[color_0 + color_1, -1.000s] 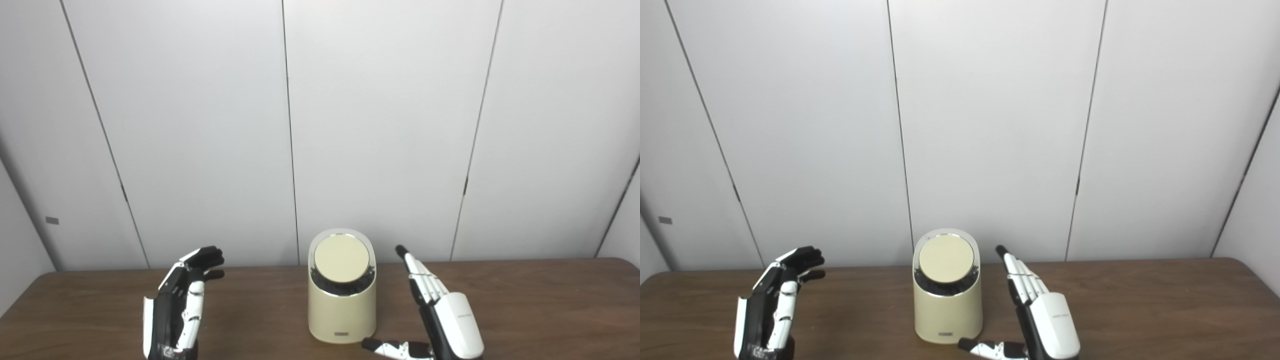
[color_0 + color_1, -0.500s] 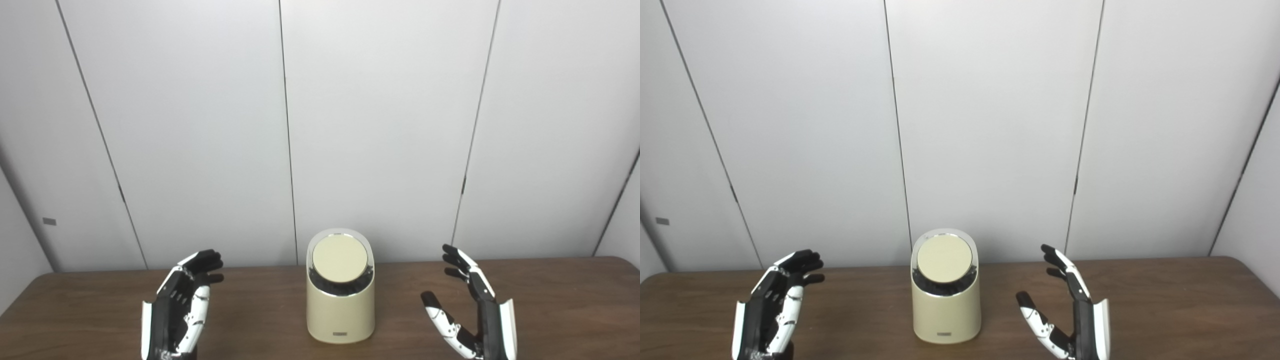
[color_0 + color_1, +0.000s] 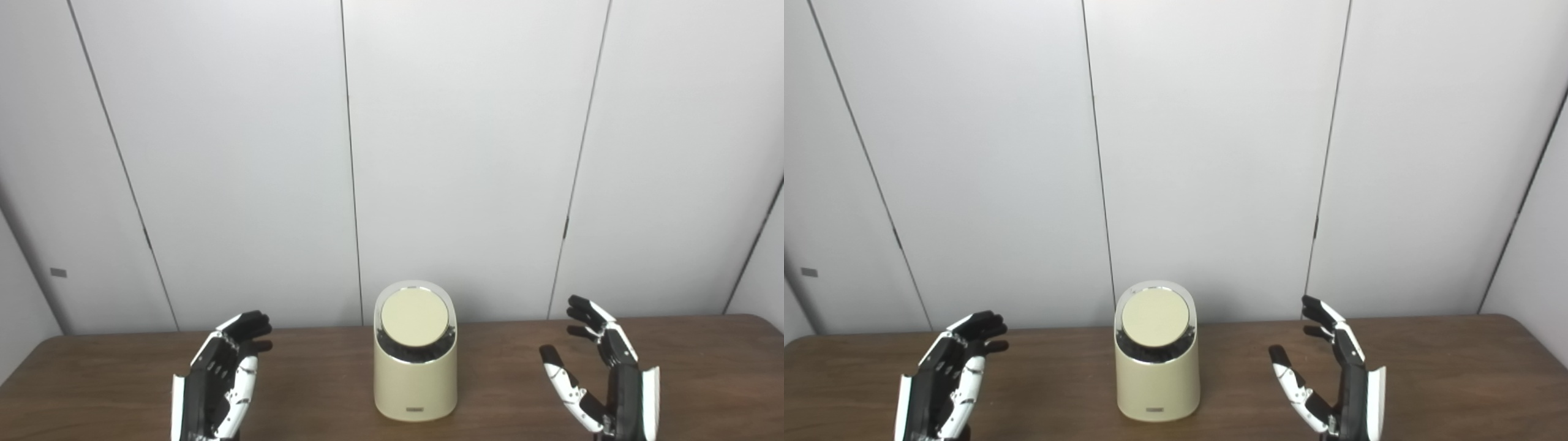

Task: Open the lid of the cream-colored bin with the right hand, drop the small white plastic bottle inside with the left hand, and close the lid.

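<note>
The cream-colored bin [image 3: 415,380] stands upright at the middle of the brown table [image 3: 110,367]. Its round lid [image 3: 414,317] lies shut in the slanted top. My left hand [image 3: 219,381] is open and empty, well to the left of the bin, palm turned toward it. My right hand [image 3: 603,378] is open and empty, well to the right of the bin, palm turned inward. No small white plastic bottle shows in either view.
A pale panelled wall [image 3: 465,153] stands right behind the table's far edge. The table's right end [image 3: 756,324] curves away at the far right.
My right hand has swung away from the bin's right side, turned its palm inward and moved further right. My left hand has sunk slightly. The lid stays shut.
</note>
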Tool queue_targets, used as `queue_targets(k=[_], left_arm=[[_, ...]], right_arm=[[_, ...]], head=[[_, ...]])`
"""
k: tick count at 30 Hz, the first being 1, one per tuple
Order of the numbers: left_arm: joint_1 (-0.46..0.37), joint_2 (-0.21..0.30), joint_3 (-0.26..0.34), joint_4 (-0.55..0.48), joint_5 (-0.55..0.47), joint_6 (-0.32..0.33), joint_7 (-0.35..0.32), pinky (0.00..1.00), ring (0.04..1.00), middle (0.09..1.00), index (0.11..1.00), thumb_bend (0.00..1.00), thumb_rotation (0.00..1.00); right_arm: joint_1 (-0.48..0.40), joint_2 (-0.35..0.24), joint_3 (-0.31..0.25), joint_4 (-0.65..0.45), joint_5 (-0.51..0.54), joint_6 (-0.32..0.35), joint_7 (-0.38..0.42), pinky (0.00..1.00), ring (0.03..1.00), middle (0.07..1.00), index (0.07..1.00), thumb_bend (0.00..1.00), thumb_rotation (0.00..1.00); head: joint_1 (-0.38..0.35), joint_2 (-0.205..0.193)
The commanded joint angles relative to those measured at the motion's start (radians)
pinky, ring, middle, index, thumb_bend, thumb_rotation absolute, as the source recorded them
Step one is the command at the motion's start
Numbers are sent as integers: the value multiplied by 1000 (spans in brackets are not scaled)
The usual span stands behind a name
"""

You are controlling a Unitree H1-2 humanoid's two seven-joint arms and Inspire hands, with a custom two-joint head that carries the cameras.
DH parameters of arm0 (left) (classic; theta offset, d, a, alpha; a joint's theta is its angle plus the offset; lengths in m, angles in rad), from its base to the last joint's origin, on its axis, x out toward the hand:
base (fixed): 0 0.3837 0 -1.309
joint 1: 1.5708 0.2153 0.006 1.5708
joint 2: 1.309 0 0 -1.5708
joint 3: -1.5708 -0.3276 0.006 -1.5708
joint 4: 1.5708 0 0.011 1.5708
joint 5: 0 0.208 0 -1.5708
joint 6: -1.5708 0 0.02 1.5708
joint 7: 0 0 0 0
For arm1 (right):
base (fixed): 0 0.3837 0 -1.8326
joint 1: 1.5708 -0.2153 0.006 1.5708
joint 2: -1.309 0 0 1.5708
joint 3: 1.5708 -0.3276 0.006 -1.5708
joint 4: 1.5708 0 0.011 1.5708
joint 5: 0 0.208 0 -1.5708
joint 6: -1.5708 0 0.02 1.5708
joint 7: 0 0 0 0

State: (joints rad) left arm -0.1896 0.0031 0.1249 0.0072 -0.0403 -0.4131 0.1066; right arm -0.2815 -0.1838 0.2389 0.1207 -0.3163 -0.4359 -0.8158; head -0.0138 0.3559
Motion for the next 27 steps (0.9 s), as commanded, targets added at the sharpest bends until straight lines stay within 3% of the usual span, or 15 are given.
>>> queue_targets(k=[1,11,18,27], left_arm=[[-16,6,0,-56,-3,-15,-5,638,707,714,699,302,418],[-8,5,6,-77,-24,22,-1,641,714,715,699,301,405],[-12,4,6,-70,-30,21,-3,627,701,706,693,306,400],[-15,7,6,-59,-28,10,-6,631,704,709,695,286,377]], right_arm=[[-43,-3,-9,-38,2,-34,6,628,734,751,705,289,423],[-7,-10,-4,-22,21,-34,44,638,739,754,705,297,384],[-14,-17,12,5,-39,-34,14,654,737,747,717,315,382],[-17,-24,13,-4,-24,-34,13,643,738,752,719,303,376]], head=[[-6,8],[-6,19],[-6,16],[-10,13]])
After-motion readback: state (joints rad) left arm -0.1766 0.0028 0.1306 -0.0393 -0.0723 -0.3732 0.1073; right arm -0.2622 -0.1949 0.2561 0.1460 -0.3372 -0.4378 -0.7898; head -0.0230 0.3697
